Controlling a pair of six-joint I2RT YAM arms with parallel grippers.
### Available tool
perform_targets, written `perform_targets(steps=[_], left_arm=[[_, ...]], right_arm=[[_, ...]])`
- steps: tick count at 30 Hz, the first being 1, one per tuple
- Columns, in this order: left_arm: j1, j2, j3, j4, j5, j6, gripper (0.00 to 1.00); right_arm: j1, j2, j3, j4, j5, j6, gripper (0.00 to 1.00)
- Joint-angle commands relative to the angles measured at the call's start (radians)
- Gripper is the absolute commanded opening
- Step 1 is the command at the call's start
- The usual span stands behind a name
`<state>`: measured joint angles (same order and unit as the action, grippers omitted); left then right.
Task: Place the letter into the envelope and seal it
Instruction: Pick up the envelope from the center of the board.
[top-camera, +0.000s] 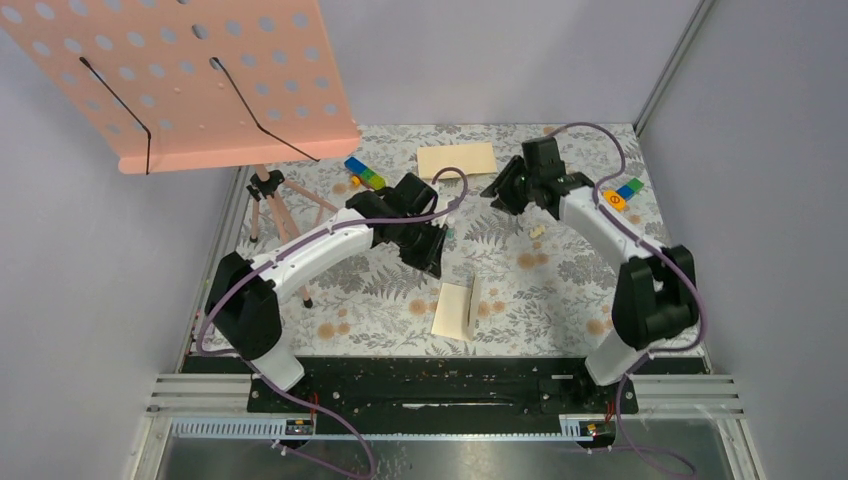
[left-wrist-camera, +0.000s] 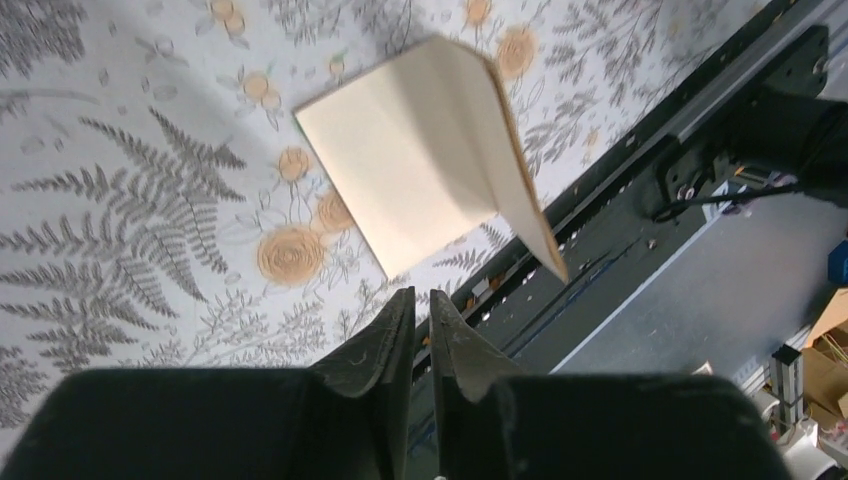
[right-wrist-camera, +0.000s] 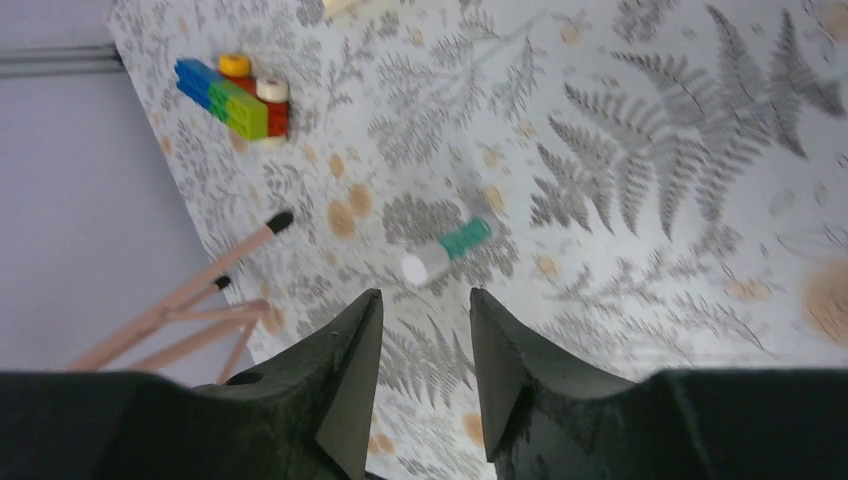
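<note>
Fern-printed counter (top-camera: 560, 290) carries the letter (top-camera: 452, 310), folded with one half standing up, at 6 o'clock, and the envelope (top-camera: 456, 160) flat at 12 o'clock. The left gripper (left-wrist-camera: 421, 295) hovers near the letter, fingers almost together and empty. The right gripper (right-wrist-camera: 426, 293) is apart and empty.

1. The desk (top-camera: 560, 290) is white, printed with grey ferns and orange flowers.
2. The letter (top-camera: 450, 310) is plain pale cream.
3. The envelope (top-camera: 456, 160) is a deeper tan, unmarked.
4. The stand (top-camera: 200, 70) is salmon pink, dotted with round holes.
5. The blocks (right-wrist-camera: 235, 95) run blue, green, lime and red, with yellow and white studs.
6. The small tube (right-wrist-camera: 445, 252) is white at one end and teal-green at the other.
7. The left end effector (left-wrist-camera: 420, 320) and the right end effector (right-wrist-camera: 425, 330) are matt black.
8. The cables (top-camera: 590, 127) are purple.
</note>
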<state>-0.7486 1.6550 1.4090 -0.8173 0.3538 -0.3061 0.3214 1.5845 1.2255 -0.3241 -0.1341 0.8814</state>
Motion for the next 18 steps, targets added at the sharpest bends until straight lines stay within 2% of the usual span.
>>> perform_targets(steps=[1, 5, 12, 18], left_arm=[[-0.002, -0.101, -0.114, 0.069, 0.054, -0.004, 0.13], [-0.010, -0.167, -0.235, 0.125, 0.078, -0.029, 0.16], [-0.011, -0.243, -0.360, 0.147, 0.088, -0.059, 0.25], [-0.012, -0.315, -0.419, 0.173, 0.074, -0.071, 0.37]], right_arm=[[-0.016, 0.145, 0.170, 0.011, -0.055, 0.130, 0.48], [-0.020, 0.259, 0.271, -0.001, -0.015, 0.213, 0.59], [-0.031, 0.437, 0.391, 0.027, 0.010, 0.377, 0.60], [-0.031, 0.601, 0.566, -0.019, 0.010, 0.430, 0.60]])
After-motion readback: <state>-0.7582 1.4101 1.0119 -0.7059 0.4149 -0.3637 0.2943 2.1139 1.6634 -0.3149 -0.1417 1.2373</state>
